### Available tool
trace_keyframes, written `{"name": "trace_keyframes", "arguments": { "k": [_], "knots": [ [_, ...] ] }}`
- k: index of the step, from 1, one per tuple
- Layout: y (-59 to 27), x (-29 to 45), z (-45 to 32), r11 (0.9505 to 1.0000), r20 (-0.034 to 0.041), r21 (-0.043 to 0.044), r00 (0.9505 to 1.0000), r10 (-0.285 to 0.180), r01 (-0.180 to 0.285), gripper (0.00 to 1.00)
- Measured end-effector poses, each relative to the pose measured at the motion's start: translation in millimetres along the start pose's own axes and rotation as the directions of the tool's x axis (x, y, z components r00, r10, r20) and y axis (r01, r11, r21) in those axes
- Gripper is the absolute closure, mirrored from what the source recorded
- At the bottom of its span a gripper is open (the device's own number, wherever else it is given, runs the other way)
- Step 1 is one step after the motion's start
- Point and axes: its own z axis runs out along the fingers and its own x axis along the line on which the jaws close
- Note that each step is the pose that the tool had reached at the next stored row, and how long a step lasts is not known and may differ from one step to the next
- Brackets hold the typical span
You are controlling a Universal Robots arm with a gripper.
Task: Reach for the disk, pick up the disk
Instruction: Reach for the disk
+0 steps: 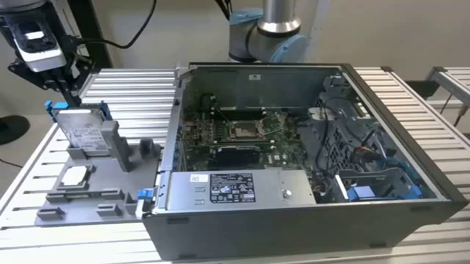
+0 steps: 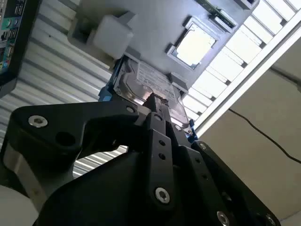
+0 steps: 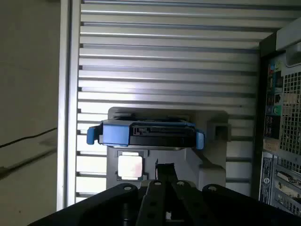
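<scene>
Hang with black jaws drawn almost closed on nothing just above the top edge of the disk, which stands upright in a grey holder on the slatted bench, off the exterior view's left of the open computer case.

The arm holds its end effector pointing downward, jaws closed together.

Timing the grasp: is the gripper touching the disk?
Cannot tell. In the exterior view the gripper ends right at the top edge of the disk, with neither gap nor contact plain.
</scene>
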Motion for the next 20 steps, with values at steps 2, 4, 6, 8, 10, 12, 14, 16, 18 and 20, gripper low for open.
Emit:
{"name": "trace_keyframes", "arguments": {
  "k": [2, 4, 6, 8, 10, 12, 14, 16, 18, 20],
  "knots": [
    [0.0, 0.0, 0.0, 1.0000, 0.0000, 0.0000, 1.0000, 0.000, 0.000, 1.00],
    [0.0, 0.0, 0.0, 1.0000, 0.0000, 0.0000, 1.0000, 0.000, 0.000, 1.00],
    [0.0, 0.0, 0.0, 1.0000, 0.0000, 0.0000, 1.0000, 0.000, 0.000, 1.00],
    [0.0, 0.0, 0.0, 1.0000, 0.0000, 0.0000, 1.0000, 0.000, 0.000, 1.00],
    [0.0, 0.0, 0.0, 1.0000, 0.0000, 0.0000, 1.0000, 0.000, 0.000, 1.00],
    [0.0, 0.0, 0.0, 1.0000, 0.0000, 0.0000, 1.0000, 0.000, 0.000, 1.00],
    [1.0, 0.0, 0.0, 1.0000, -0.0001, 0.0001, 1.0000, 0.000, 0.000, 1.00],
    [4.3, 0.0, 0.1, 1.0000, 0.0000, 0.0000, 1.0000, 0.002, -0.002, 1.00],
    [9.3, 1.0, 0.3, 1.0000, 0.0000, 0.0001, 1.0000, 0.002, -0.002, 1.00],
    [13.1, 5.2, 0.5, 1.0000, 0.0001, 0.0001, 1.0000, 0.002, -0.002, 1.00]
  ]
}}
